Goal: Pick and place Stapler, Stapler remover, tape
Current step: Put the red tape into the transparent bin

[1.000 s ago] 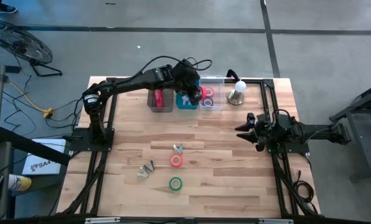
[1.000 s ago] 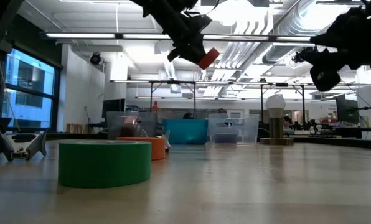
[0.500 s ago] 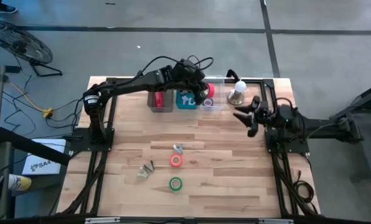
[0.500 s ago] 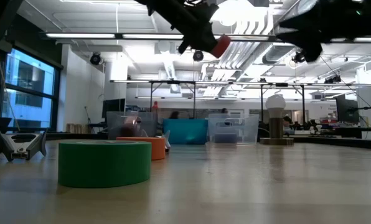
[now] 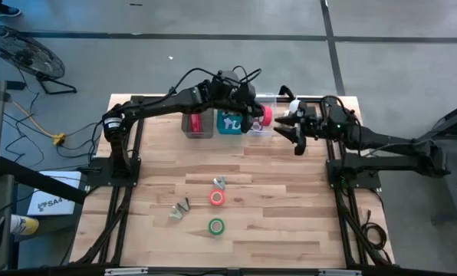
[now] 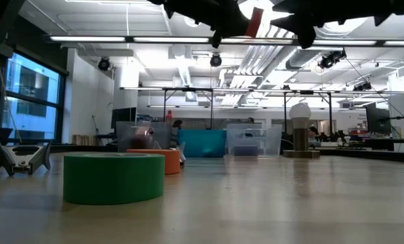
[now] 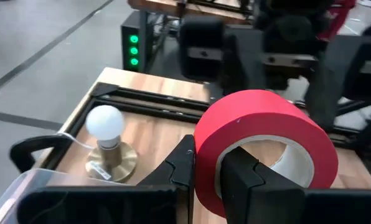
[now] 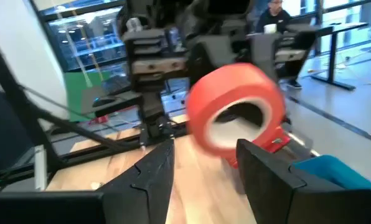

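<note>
My left gripper (image 5: 259, 117) is up over the bins at the table's far edge, shut on a red tape roll (image 7: 260, 134) with a pale core. My right gripper (image 5: 290, 130) hangs open just to the right of that roll, pointing at it, and the roll (image 8: 234, 106) sits ahead of its spread fingers without touching them. A pink-orange tape roll (image 5: 217, 197) and a green one (image 5: 215, 226) lie flat on the table's middle. Two silvery staple removers (image 5: 219, 182) (image 5: 181, 208) lie beside them. A dark red thing, seemingly the stapler (image 5: 197, 122), lies in the leftmost bin. My left gripper holds the red roll by its ring wall (image 7: 207, 155), one finger inside the pale core and one outside. The fingers reach almost level toward the table's right side. The roll stands on edge in the hold, lifted clear above the bins (image 6: 255, 19).
Three bins stand in a row at the far edge: a smoky grey one (image 5: 197, 132), a teal one (image 5: 230, 129) and a clear one (image 5: 261, 132). A bulb on a brass base (image 5: 293, 115) stands right of them, close by my right gripper. Black frame rails run down both table sides.
My right gripper has risen off the table's right side and swung toward the far edge and the left, up to the red roll. My left gripper has tipped up from pointing downward to nearly level and risen a little, carrying the roll toward the right.
</note>
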